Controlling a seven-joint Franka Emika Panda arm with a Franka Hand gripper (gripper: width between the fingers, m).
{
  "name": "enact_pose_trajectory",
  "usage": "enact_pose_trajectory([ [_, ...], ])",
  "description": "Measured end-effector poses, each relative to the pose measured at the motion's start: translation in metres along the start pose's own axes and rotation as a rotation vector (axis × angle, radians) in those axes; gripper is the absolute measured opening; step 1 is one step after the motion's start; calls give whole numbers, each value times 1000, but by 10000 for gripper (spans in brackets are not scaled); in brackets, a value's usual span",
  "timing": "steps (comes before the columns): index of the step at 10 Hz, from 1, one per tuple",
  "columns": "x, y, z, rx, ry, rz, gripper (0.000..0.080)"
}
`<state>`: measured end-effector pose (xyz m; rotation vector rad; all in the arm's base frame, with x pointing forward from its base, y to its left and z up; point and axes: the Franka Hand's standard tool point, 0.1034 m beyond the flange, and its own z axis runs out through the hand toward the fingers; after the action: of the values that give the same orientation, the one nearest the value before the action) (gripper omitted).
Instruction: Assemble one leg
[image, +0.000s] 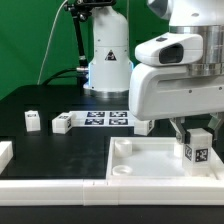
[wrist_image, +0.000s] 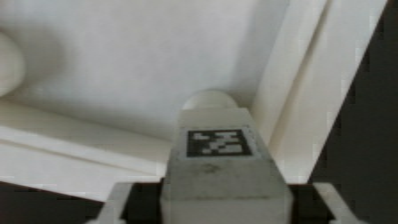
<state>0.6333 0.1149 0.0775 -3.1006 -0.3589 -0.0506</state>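
Clearly, the two-finger gripper (image: 196, 140) is clamped on the small white cuboid leg with a black-and-white square tag (image: 197, 153), which stands upright between the fingers. It sits over the wide flat white square panel (image: 140, 160), near its raised edge on the exterior view's right; the wrist view shows the tagged leg (wrist_image: 219, 140) close beside that rim.

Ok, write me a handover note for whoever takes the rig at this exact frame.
Gripper: shut on a leg, held upright over the panel, near its corner at the exterior view's right.
Wrist view: the leg is at a corner, beside the panel's raised rim; whether it is seated cannot be told.
Three spare legs lie on the table by the marker board.
Left: seat the leg, then release.
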Motion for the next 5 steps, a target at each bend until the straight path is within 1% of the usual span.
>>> enact_pose_trajectory([
  [1, 0, -1, 0, 2, 4, 71, 290],
  [2, 0, -1, 0, 11, 5, 248, 290],
  [5, -2, 3, 0, 43, -2, 610, 290],
])
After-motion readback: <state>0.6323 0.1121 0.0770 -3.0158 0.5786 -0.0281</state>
